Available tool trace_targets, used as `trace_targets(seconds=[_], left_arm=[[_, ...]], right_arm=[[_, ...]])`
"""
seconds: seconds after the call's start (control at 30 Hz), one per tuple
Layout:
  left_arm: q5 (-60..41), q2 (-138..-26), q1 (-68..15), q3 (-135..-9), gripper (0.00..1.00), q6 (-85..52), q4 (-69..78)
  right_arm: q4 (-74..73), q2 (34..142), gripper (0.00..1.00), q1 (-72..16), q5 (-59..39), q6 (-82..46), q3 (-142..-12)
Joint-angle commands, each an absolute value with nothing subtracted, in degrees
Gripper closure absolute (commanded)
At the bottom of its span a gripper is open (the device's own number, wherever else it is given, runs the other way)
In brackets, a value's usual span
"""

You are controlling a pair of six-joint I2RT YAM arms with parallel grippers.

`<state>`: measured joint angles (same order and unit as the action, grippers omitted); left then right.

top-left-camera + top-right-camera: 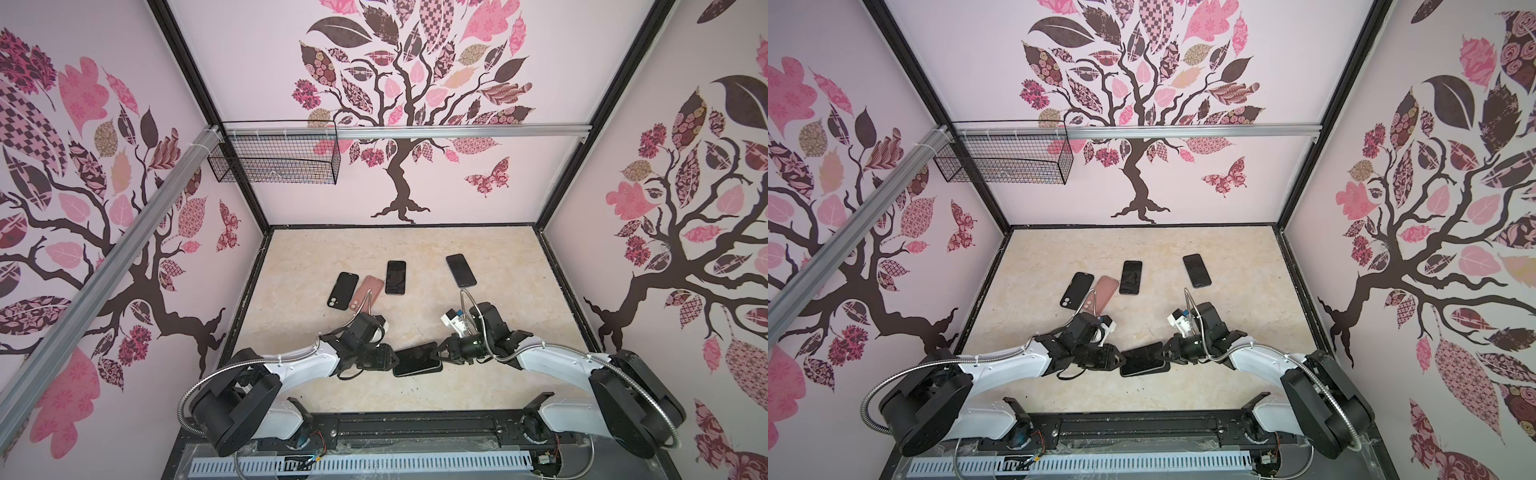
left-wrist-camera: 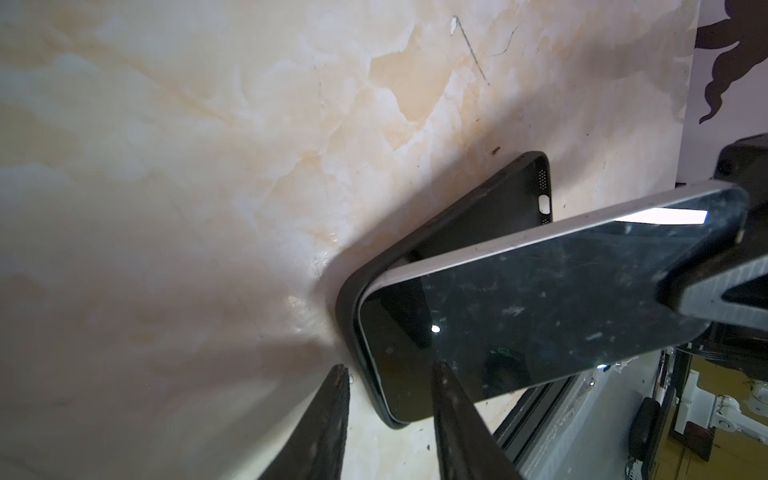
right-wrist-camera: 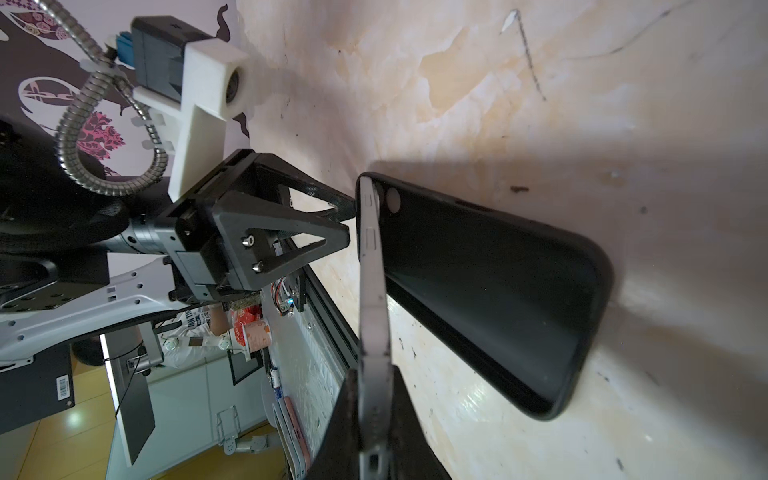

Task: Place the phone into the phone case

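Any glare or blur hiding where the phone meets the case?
Left wrist: white glare strip on the phone at its lifted end, a bright dot mid-screen; the corner in the case reads clearly. Right wrist: phone edge sharp, case casts a broad shadow. Both top views: wide-angle bend, the pair small and dark.

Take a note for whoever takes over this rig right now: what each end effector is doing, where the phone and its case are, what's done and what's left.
Right end effector: shut on one end of the phone, holding it tilted.
Left end effector: open, jaws either side of the phone's opposite end at the case's edge; contact unclear.
Black case: lying open side up on the table, near the front.
Done: the phone's low end sits inside the case's end.
To do: lower the raised end, press it in, then release.
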<state>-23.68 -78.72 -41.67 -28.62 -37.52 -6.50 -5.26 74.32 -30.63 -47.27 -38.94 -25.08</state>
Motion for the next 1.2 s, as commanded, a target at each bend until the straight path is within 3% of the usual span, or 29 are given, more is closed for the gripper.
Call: trace_targets(seconds=[0.0,0.57,1.17], left_arm=[[-24.64,-79.38,-41.84,-26.95,0.65,-37.47,-3.35],[-24.7,-81.56,-41.84,-27.1,0.77,-37.62,-2.14],[-24.87,-82.4,-41.92,-26.03,0.82,-37.73,-1.5]], right_arm=[[-5.67,76.27,1.0,-30.68,-48.28,-38.07,-24.83],[1.77,82.26,0.97,-30.68,-38.77,-31.12,-27.88],[13.86,78.0,0.64,-30.7,-31.48,-24.99,-30.46]])
